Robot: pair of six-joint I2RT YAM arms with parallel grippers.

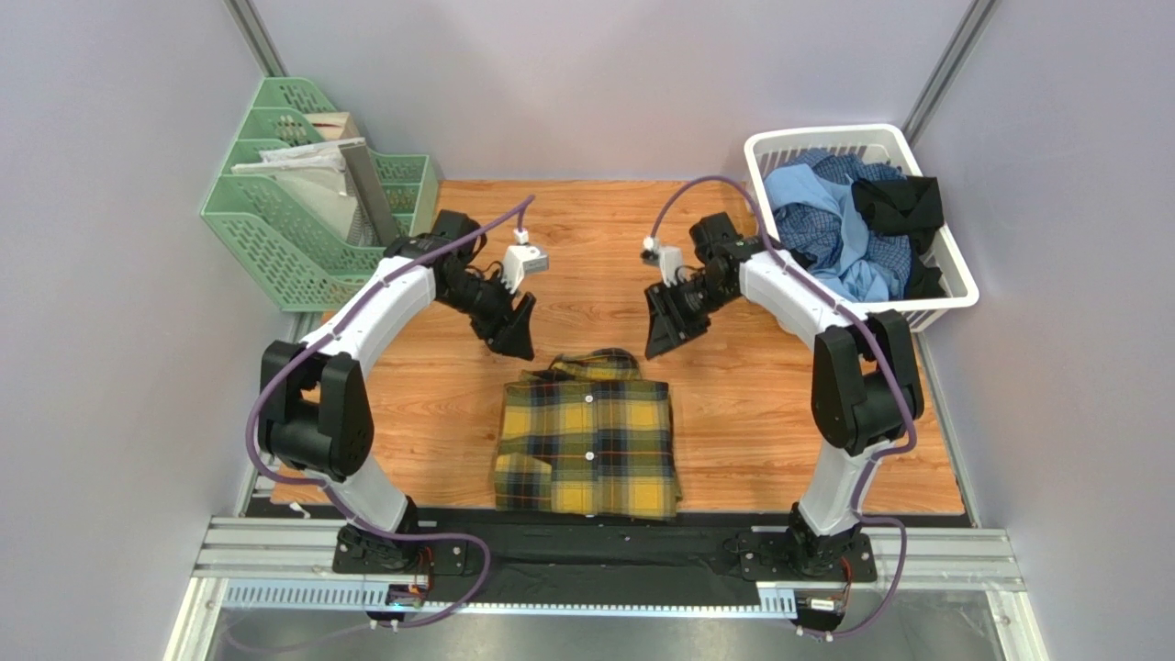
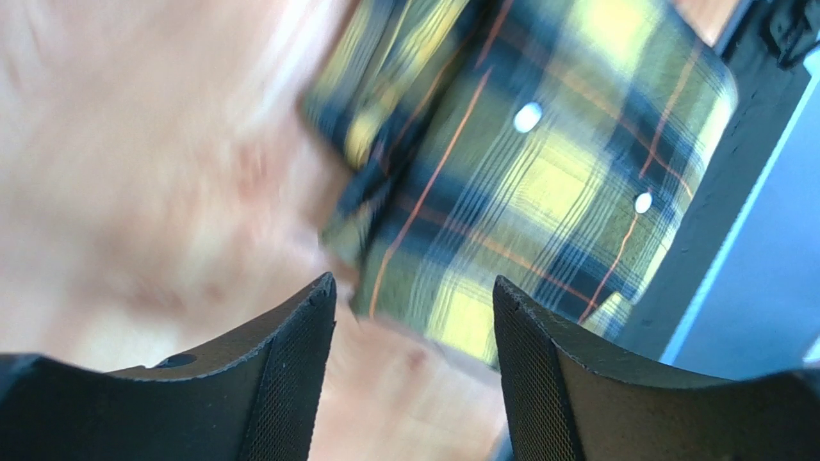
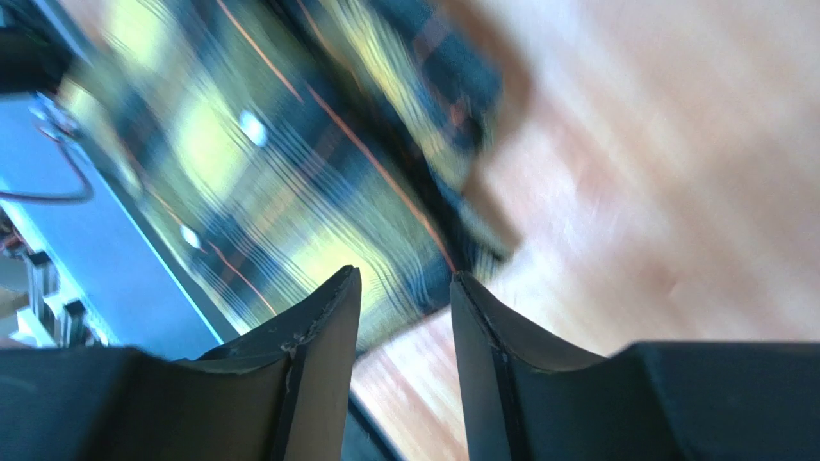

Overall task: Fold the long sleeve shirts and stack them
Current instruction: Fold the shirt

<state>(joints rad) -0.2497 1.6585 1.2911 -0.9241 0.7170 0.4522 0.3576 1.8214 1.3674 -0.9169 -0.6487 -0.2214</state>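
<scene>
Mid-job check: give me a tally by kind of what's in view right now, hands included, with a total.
Folded plaid shirt: 1
White laundry basket: 1 (the clothes inside are heaped, so they are not counted)
Green paper rack: 1
Hands: 2, the left hand and the right hand, both open
Total: 5

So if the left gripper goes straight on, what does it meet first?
The left gripper would probably meet the plaid shirt at its far edge; depth is unclear, perhaps the table first.
</scene>
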